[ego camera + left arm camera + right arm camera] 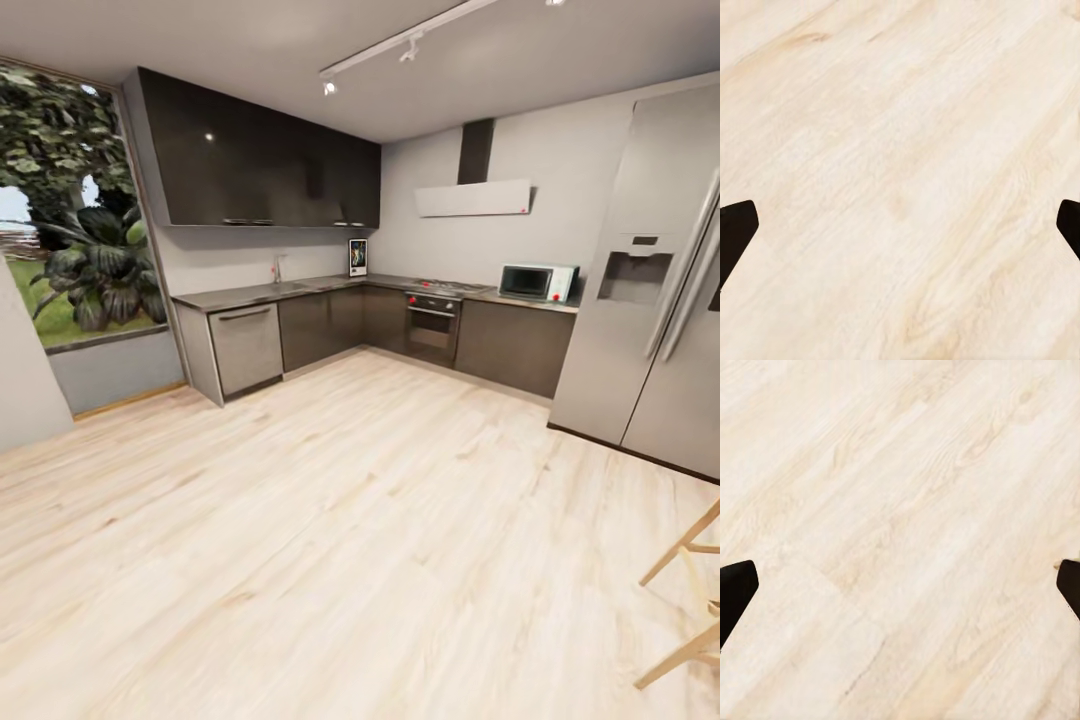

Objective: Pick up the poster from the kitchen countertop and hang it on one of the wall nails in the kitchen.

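- Head view: I am looking across a wide light wooden floor toward an L-shaped kitchen, well apart from me
- The kitchen countertop is a grey slab running along the far wall and turning at the corner, on top of dark cabinets
- The poster stands upright on that countertop in the far corner, against the wall; it is small at this range, showing a white border and dark artwork
- On the right stretch of the counter I see a gas hob above an oven, then a white microwave
- A tall steel fridge stands at the right, and a large window with green plants fills the left wall
- Dark wall cupboards hang above the counter
- Left wrist view: my left gripper points down at bare wooden floor; its two dark fingertips sit at opposite edges, spread wide, with nothing between them
- Right wrist view: my right gripper is the same, fingertips wide apart over the floor and holding nothing
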`<state>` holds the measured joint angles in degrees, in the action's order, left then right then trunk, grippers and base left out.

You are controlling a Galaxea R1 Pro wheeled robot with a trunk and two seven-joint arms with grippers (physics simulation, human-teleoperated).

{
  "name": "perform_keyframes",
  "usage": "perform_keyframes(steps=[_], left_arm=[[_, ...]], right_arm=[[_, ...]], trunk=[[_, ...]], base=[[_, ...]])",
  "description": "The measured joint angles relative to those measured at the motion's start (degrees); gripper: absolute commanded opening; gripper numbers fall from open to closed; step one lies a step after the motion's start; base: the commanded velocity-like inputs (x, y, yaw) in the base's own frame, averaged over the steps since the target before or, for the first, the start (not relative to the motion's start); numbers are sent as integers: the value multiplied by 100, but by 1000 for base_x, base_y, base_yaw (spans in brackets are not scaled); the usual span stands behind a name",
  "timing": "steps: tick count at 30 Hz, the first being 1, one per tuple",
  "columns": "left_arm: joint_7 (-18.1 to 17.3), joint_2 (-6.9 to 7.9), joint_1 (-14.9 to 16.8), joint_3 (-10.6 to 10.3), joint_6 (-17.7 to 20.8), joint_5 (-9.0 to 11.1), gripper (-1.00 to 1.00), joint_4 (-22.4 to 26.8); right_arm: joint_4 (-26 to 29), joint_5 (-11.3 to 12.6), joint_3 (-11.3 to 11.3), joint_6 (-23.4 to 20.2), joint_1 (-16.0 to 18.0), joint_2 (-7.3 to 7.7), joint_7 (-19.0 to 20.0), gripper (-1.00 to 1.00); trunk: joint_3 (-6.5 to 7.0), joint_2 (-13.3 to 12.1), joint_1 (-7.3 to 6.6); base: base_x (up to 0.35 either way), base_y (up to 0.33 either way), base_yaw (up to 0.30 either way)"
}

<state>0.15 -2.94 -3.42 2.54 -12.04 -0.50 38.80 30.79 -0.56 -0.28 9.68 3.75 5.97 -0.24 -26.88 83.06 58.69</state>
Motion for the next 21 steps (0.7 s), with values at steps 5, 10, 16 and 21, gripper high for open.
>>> perform_keyframes(steps=[5, 10, 16, 21], left_arm=[[-1, 0, 0, -2, 0, 0, 100, -1], [0, 0, 0, 1, -2, 0, 100, -1], [-5, 0, 0, 4, -1, -1, 100, -1], [-6, 0, 0, 2, -4, -3, 100, -1]], right_arm=[[0, 0, 2, 5, 0, 1, 0, 100], [0, 0, 3, 7, 0, -1, 0, 100], [-1, 0, 4, 7, 0, -5, 0, 100], [-7, 0, 4, 6, 0, -6, 0, 100]], trunk=[[0, 0, 0], [0, 0, 0], [0, 0, 0], [0, 0, 0]], base=[[334, 0, 0], [334, 0, 0], [334, 0, 0], [334, 0, 0]])
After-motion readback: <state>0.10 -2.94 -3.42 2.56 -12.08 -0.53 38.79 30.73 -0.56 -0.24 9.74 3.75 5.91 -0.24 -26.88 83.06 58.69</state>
